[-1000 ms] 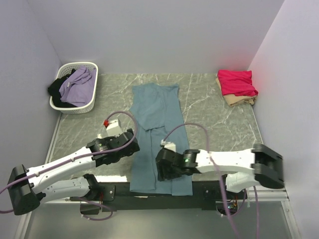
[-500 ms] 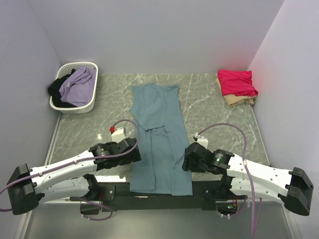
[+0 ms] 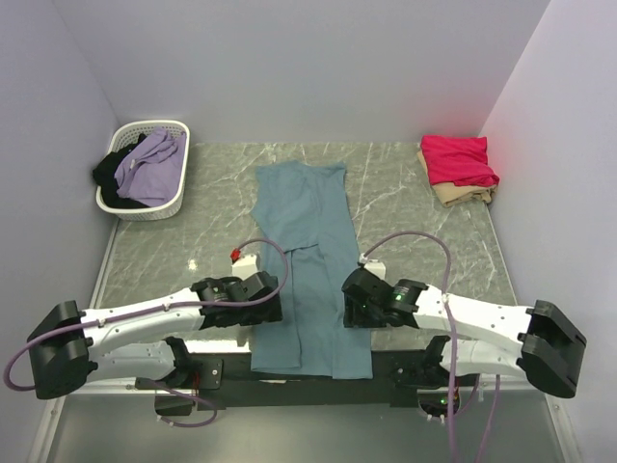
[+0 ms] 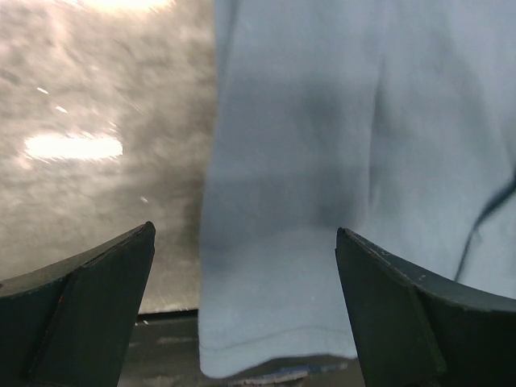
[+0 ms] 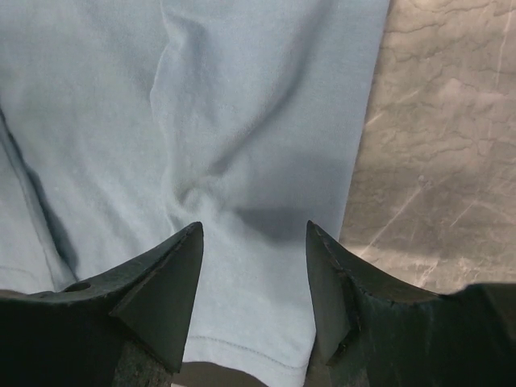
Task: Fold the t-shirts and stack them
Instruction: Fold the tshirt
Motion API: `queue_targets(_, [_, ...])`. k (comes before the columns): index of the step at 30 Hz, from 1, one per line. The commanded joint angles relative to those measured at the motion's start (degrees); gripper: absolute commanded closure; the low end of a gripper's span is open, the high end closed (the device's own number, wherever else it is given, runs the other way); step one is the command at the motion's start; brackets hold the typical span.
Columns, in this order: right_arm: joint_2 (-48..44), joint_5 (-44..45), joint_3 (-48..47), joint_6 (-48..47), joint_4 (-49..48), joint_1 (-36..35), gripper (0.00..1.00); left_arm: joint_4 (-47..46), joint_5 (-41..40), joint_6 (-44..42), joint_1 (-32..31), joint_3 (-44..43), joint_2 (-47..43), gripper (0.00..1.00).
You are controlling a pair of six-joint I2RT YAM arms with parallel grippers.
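Note:
The teal-blue t-shirt (image 3: 307, 251) lies folded lengthways in a long strip down the middle of the table, its hem hanging over the near edge. It fills the left wrist view (image 4: 339, 161) and the right wrist view (image 5: 242, 121). My left gripper (image 3: 274, 311) is open at the strip's left edge near the hem, jaws wide. My right gripper (image 3: 347, 311) is open just above the strip's right edge. Neither holds cloth. The crimson-pink t-shirt (image 3: 459, 159) lies folded on the beige t-shirt (image 3: 465, 195) at the back right.
A white slatted basket (image 3: 179, 198) with purple and black clothes stands at the back left. The grey marble table (image 3: 164, 260) is walled on three sides. The black front rail (image 3: 289, 371) runs under the hanging hem.
My right gripper swung from over the shirt out to the right, then back to the strip's right edge. My left gripper moved right and nearer, to the left edge.

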State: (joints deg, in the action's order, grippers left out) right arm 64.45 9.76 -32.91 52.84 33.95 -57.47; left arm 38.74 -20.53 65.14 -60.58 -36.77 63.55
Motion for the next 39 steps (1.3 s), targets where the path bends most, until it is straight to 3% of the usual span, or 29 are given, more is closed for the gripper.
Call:
queue_targets(1, [-5.98, 0.17, 0.21, 0.77, 2.51, 0.34, 0.40, -1.13, 3.48, -0.63, -2.26, -0.06, -1.76, 0.01])
queue_targets(9, [-20.31, -2.98, 4.51, 5.52, 9.99, -0.18, 0.40, -1.22, 9.98, 1.47, -7.62, 4.52, -7.82, 0.01])
queue_targets(21, [-27.35, -8.26, 12.07, 10.88, 11.40, -2.29, 0.43, 2.92, 11.57, 11.67, -19.57, 7.24, -6.78, 0.01])
queue_targets(32, [-28.41, -13.71, 17.78, 15.62, 5.95, -4.84, 0.46, -5.68, 13.85, 13.52, -23.09, 9.44, -0.89, 0.02])
queue_targets(39, [-24.29, -14.59, 18.84, 18.00, 0.77, -8.00, 0.48, -5.18, 12.63, 15.01, -24.06, 9.53, -1.58, 0.05])
